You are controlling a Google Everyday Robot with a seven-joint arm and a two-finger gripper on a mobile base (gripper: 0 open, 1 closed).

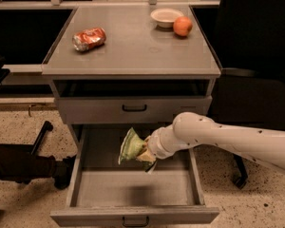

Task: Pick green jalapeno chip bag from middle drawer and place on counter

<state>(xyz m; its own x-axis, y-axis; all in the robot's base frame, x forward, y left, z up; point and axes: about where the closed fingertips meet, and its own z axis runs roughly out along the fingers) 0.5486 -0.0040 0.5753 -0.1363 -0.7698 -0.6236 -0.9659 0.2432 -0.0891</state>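
The gripper (pixel 146 156) is sitting over the open middle drawer (pixel 104 196), at the end of the white arm (pixel 228 139) that we are reaching in from the right. Its fingers are clamping the right edge of the green jalapeno chip bag (pixel 131 146). We are holding the bag upright and clear of the drawer floor, roughly above the drawer's middle and just below the front of the upper drawer (pixel 95 110), which is sitting closed. A soft shadow (pixel 142 192) is falling on the bare drawer floor beneath the bag. On the counter (pixel 133 53) above, a crushed orange-red can (pixel 89 38) is lying toward the left side, while a white bowl (pixel 166 17) and an orange (pixel 182 26) are resting just beside each other near the back right corner.
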